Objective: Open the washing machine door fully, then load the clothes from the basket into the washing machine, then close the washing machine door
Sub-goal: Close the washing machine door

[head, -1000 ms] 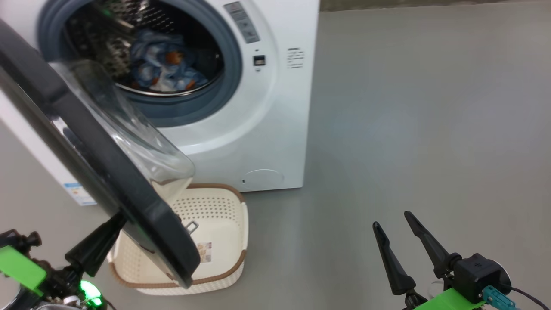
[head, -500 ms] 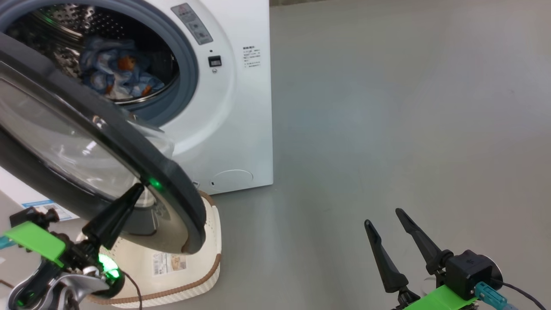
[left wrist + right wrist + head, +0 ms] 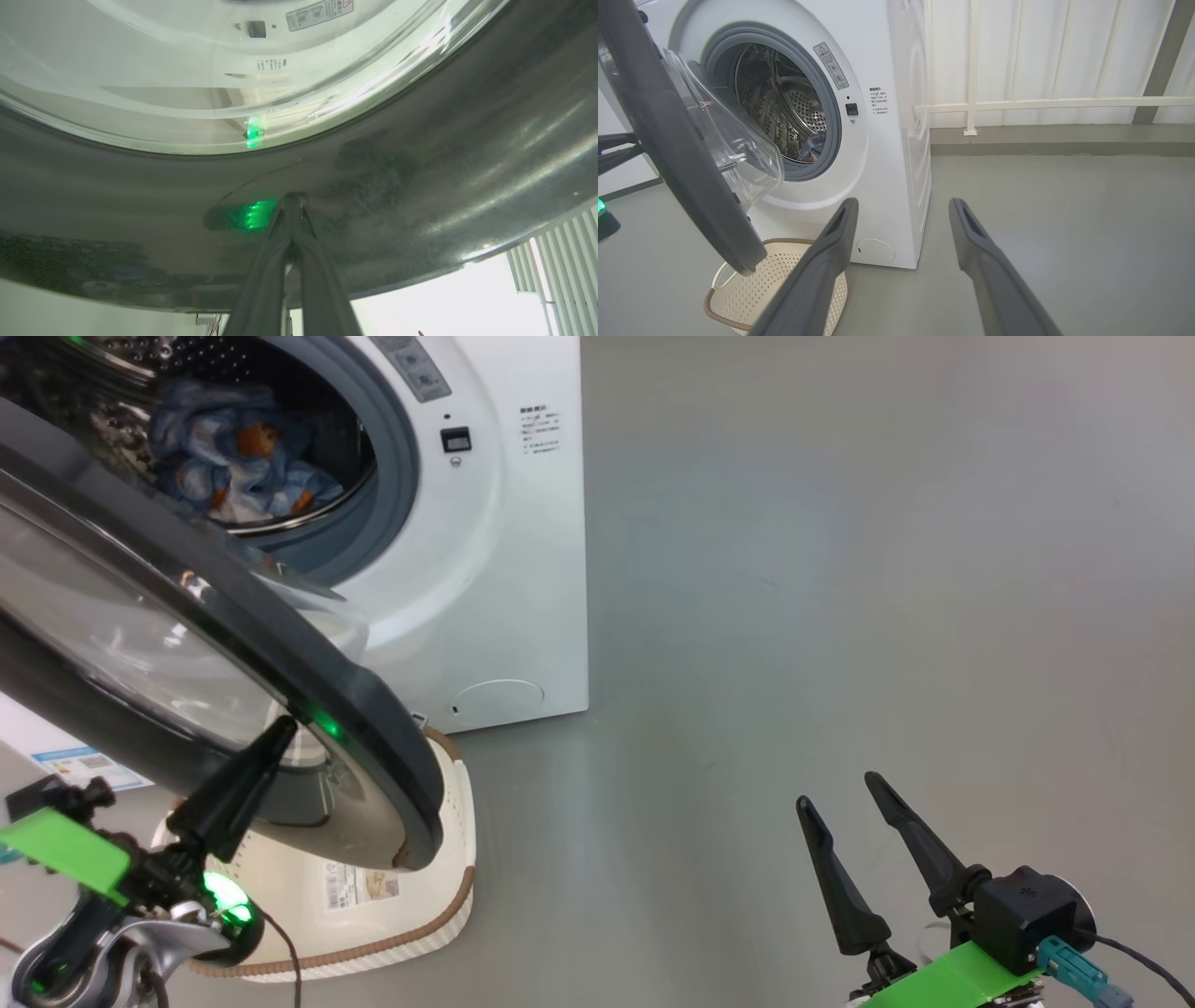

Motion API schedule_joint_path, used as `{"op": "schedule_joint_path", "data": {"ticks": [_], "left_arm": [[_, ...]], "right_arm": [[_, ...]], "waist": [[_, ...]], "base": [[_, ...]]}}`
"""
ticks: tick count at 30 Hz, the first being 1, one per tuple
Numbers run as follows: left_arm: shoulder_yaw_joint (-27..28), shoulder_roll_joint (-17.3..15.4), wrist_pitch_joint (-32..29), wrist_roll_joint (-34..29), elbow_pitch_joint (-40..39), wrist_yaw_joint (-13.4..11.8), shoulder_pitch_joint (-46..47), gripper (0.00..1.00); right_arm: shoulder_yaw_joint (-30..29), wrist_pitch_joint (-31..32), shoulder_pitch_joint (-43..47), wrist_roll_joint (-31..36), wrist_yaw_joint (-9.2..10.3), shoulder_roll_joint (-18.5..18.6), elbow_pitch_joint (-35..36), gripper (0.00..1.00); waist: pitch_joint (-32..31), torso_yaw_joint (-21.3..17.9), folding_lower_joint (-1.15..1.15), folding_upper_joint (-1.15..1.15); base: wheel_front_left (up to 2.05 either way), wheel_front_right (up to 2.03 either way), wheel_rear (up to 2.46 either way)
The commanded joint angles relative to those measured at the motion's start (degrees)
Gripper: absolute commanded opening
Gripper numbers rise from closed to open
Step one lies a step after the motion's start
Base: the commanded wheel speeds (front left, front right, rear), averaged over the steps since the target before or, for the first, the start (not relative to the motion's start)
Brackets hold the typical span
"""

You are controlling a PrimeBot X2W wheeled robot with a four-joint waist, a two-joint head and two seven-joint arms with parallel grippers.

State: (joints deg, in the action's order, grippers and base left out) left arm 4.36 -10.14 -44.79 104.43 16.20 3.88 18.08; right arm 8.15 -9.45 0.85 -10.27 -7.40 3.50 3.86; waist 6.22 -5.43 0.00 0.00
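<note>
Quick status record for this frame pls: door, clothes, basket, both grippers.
door: partly open, swung out over the basket
clothes: inside the washing machine
basket: on the floor in front of the washing machine; visible part holds no clothes
left gripper: shut, tips against the door's black outer face
right gripper: open, holding nothing, above the floor
step left: close the door

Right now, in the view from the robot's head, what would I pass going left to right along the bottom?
The left gripper, shut, its tip at the washing machine door → the basket → grey floor → the right gripper, open.
</note>
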Motion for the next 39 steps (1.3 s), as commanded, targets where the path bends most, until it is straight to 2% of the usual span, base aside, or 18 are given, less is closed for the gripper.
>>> {"op": "schedule_joint_path", "data": {"ticks": [1,10,15,16,18,22,25,30,33,36,39], "left_arm": [[3.3,-1.0,0.4,0.9,-1.7,1.1,0.2,0.0],[7.5,0.9,2.5,2.0,-5.3,2.9,-7.0,0.0],[10.3,3.3,4.6,2.1,-9.2,3.4,-11.8,0.0],[10.8,3.8,5.2,2.1,-10.3,3.5,-12.6,0.16],[11.7,4.8,6.3,1.8,-12.5,3.5,-14.3,1.0],[12.4,6.0,8.2,-0.7,-18.2,3.6,-16.9,1.0],[12.7,6.5,11.1,-5.1,-22.5,3.6,-18.1,1.0],[11.7,6.4,22.0,-21.2,-29.5,3.6,-18.6,1.0],[8.3,3.7,28.9,-36.5,-32.6,3.6,-19.7,1.0],[4.3,0.1,36.9,-54.4,-33.3,3.6,-21.5,1.0],[1.3,-0.4,43.5,-67.9,-32.4,2.6,-22.7,1.0]], "right_arm": [[1.0,-0.5,-2.1,0.0,-0.09,-0.1,1.2,1.0],[0.2,-0.9,-2.0,0.2,-0.09,-0.3,0.9,1.0],[-0.9,-1.1,-1.2,0.3,-0.09,-0.3,1.0,1.0],[-1.2,-1.1,-1.0,0.3,-0.09,-0.3,1.0,1.0],[-1.9,-1.1,-0.5,0.3,-0.09,-0.3,1.1,1.0],[-2.9,-0.9,0.3,0.4,-0.09,-0.4,1.5,1.0],[-3.2,-0.6,0.6,0.6,-0.09,-0.4,1.7,1.0],[-3.8,-0.3,0.9,0.6,-0.09,-0.5,2.3,1.0],[-4.0,-0.2,1.1,0.8,-0.09,-0.5,2.5,1.0],[-4.2,0.0,1.4,1.0,-0.09,-0.5,2.7,1.0],[-4.3,0.1,1.8,1.1,-0.09,-0.5,2.9,1.0]], "waist": [[0.2,0.5,0.0,0.0],[-0.2,2.2,0.0,0.0],[-0.5,3.8,0.0,0.0],[-0.5,4.1,0.0,0.0],[-0.8,4.8,0.0,0.0],[-1.0,5.9,0.0,0.0],[-1.2,6.5,0.0,0.0],[-1.4,7.3,0.0,0.0],[-1.6,7.6,0.0,0.0],[-2.0,7.7,0.0,0.0],[-2.4,7.6,0.0,0.0]], "base": [[0.0,0.0,0.0],[0.0,0.0,0.0],[0.0,0.0,0.0],[0.0,0.0,0.0],[0.0,0.0,0.0],[0.0,0.0,0.0],[0.0,0.0,0.0],[0.0,0.0,0.0],[0.0,0.0,0.0],[0.0,0.0,0.0],[0.0,0.0,0.0]]}}
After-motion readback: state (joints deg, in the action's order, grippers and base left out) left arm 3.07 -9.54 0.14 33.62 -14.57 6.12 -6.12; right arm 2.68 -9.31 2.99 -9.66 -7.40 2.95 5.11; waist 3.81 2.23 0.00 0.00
